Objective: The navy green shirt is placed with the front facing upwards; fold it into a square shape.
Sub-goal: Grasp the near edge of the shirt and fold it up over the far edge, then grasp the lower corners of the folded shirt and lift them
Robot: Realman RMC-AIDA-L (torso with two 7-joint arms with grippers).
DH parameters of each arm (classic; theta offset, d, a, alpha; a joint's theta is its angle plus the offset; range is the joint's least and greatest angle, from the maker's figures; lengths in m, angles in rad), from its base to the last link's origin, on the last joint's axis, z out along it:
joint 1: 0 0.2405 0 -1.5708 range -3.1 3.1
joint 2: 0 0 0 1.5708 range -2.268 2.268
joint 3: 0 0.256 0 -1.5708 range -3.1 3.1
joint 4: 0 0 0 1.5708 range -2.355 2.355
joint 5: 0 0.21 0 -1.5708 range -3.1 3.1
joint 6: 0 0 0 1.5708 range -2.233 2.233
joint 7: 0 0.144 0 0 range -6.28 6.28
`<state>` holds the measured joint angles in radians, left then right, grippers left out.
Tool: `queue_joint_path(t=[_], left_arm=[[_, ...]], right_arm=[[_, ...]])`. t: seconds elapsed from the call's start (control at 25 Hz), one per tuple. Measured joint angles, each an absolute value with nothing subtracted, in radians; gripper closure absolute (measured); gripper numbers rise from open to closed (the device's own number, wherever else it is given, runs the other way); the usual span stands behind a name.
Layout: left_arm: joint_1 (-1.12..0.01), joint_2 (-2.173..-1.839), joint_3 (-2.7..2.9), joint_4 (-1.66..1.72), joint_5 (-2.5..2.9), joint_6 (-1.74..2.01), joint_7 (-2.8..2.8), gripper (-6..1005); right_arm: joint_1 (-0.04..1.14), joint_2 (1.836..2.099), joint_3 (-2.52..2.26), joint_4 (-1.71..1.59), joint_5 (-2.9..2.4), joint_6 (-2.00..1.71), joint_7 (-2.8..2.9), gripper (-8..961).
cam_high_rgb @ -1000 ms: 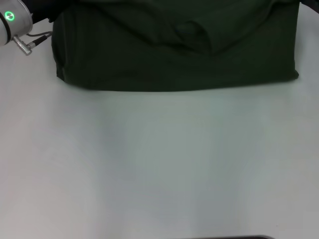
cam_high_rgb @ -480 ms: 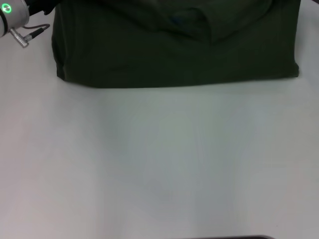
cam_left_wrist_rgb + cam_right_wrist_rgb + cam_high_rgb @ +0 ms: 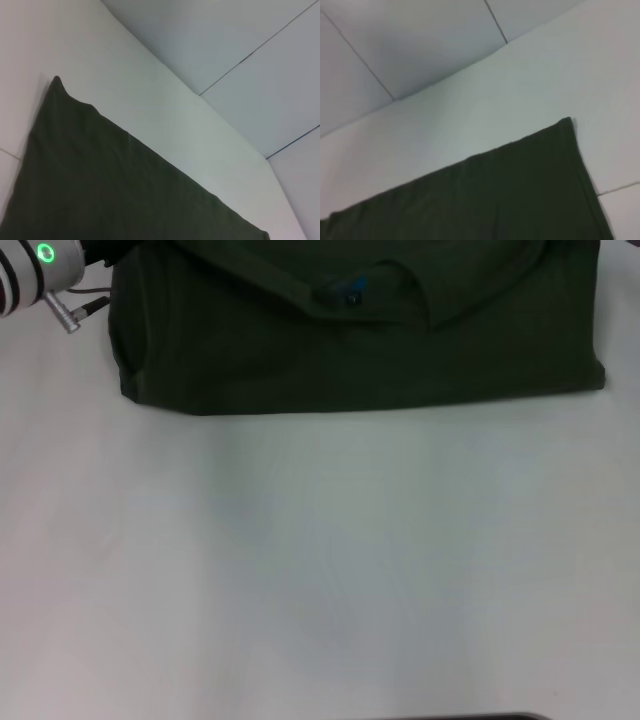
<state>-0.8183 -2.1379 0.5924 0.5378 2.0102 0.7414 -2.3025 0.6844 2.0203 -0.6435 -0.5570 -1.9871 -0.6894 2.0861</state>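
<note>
Shirt of dark olive-green cotton [image 3: 360, 350], folded into a wide band, lying along the far edge of the pale white table [image 3: 320, 570], spanning most of that edge from near the far left corner to near the far right corner. Near fold edge straight, running parallel to the table's front edge; left end slightly rounded with stacked layers showing. Ribbed round collar [image 3: 400, 300] facing up near the middle of the band, with a small blue-black neck label [image 3: 350, 292] inside it. No lettering to be made out on the exposed cloth. Left arm's silver wrist section with a lit green ring [image 3: 45, 254] at the far left corner, just beside the shirt's left end, a metal connector and cable jutting from it; left gripper itself outside the head view, fingers not shown anywhere, so spread or pressed together cannot be told. Right gripper likewise unseen in every view. Left wrist view: green cloth [image 3: 110, 185] with one pointed corner against the white table. Right wrist view: another corner of the cloth [image 3: 520, 190] on the table.
</note>
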Motion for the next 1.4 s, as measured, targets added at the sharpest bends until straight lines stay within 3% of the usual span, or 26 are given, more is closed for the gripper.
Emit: queue_joint_path(t=[0.28, 0.68, 0.8, 0.92, 1.12, 1.4], left_arm=[[-0.814, -2.141, 0.601, 0.537, 2.01, 0.734, -2.292, 825], [-0.813, -2.13, 0.601, 0.514, 2.016, 0.741, -2.296, 769], [-0.812, -2.129, 0.601, 0.514, 2.016, 0.738, -2.299, 654], [-0.801, -2.128, 0.601, 0.516, 2.011, 0.74, -2.3, 540], [-0.767, -2.124, 0.6, 0.539, 2.011, 0.768, -2.315, 432], [-0.744, -2.079, 0.599, 0.554, 2.011, 0.969, -2.327, 376]], right_arm=[[0.686, 2.033, -0.695, -0.557, -1.987, -0.622, 2.086, 822], [0.699, 2.021, -0.725, -0.537, -2.017, -0.601, 2.086, 804], [0.719, 2.015, -0.744, -0.522, -2.048, -0.594, 2.091, 799], [0.734, 2.015, -0.749, -0.52, -2.063, -0.594, 2.095, 587], [0.73, 2.012, -0.746, -0.526, -2.062, -0.625, 2.096, 571], [0.702, 1.994, -0.737, -0.533, -2.057, -0.75, 2.098, 393]])
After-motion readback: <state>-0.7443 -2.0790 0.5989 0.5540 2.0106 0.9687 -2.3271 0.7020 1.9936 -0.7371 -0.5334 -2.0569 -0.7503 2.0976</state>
